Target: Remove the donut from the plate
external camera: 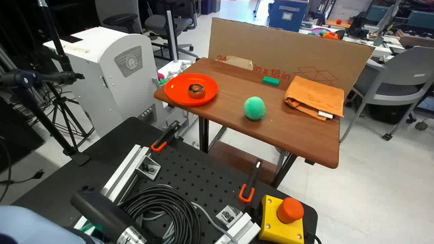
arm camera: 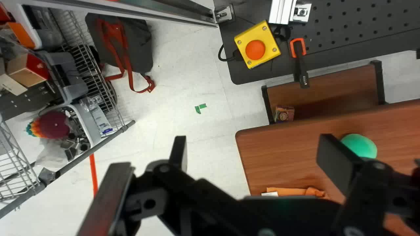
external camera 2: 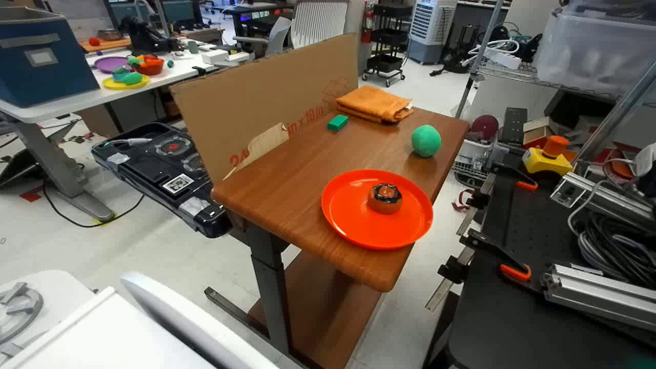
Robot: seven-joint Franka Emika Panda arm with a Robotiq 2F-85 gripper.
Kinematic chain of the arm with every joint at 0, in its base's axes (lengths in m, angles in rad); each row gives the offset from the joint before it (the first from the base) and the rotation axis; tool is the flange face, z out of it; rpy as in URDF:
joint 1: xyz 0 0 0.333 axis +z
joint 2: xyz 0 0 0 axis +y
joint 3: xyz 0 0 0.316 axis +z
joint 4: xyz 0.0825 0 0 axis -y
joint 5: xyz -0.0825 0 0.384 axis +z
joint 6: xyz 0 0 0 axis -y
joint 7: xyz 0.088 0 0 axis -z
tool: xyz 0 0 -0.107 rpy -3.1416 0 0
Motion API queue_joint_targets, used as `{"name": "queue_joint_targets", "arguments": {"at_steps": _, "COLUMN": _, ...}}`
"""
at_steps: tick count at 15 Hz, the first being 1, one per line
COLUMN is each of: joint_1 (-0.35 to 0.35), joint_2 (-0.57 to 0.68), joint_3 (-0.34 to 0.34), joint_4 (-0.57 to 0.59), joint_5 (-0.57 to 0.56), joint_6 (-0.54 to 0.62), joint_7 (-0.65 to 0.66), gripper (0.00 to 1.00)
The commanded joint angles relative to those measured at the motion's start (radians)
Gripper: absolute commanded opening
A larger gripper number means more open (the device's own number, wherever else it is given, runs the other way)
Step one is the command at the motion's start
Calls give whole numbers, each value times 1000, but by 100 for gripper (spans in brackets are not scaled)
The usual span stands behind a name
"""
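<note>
The donut [external camera: 196, 91] is a small brown ring with a dark top. It lies flat on the round orange-red plate [external camera: 176, 90], at the left end of the brown table in an exterior view. The donut [external camera 2: 385, 200] and the plate [external camera 2: 347, 221] also show in an exterior view, near the table's near corner. My gripper [arm camera: 254, 144] shows in the wrist view, with its fingers wide apart and nothing between them. It is high above the table's cloth end, away from the plate. The donut and plate are out of the wrist view. The gripper is not seen in either exterior view.
A green ball [external camera: 254, 108], a green block [external camera: 271, 81] and a folded orange cloth [external camera: 315, 96] lie on the table. A cardboard panel [external camera 2: 266, 97] stands along its back edge. A black bench with clamps and a yellow emergency-stop box [arm camera: 257, 46] faces the table.
</note>
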Motion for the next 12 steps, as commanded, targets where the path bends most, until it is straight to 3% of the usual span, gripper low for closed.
{"name": "queue_joint_targets", "arguments": {"at_steps": 1, "joint_1": 24, "joint_2": -1, "joint_3": -17, "joint_4": 4, "joint_5": -11, "joint_6": -7, "joint_7": 11, "gripper": 100}}
{"name": "queue_joint_targets", "arguments": {"at_steps": 10, "joint_1": 24, "joint_2": -1, "joint_3": -17, "joint_4": 4, "joint_5": -11, "joint_6": -7, "joint_7": 11, "gripper": 100}}
{"name": "queue_joint_targets", "arguments": {"at_steps": 12, "joint_1": 20, "joint_2": 62, "joint_3": -2, "joint_4": 40, "joint_5": -5, "joint_6": -26, "joint_7": 49, "gripper": 100}}
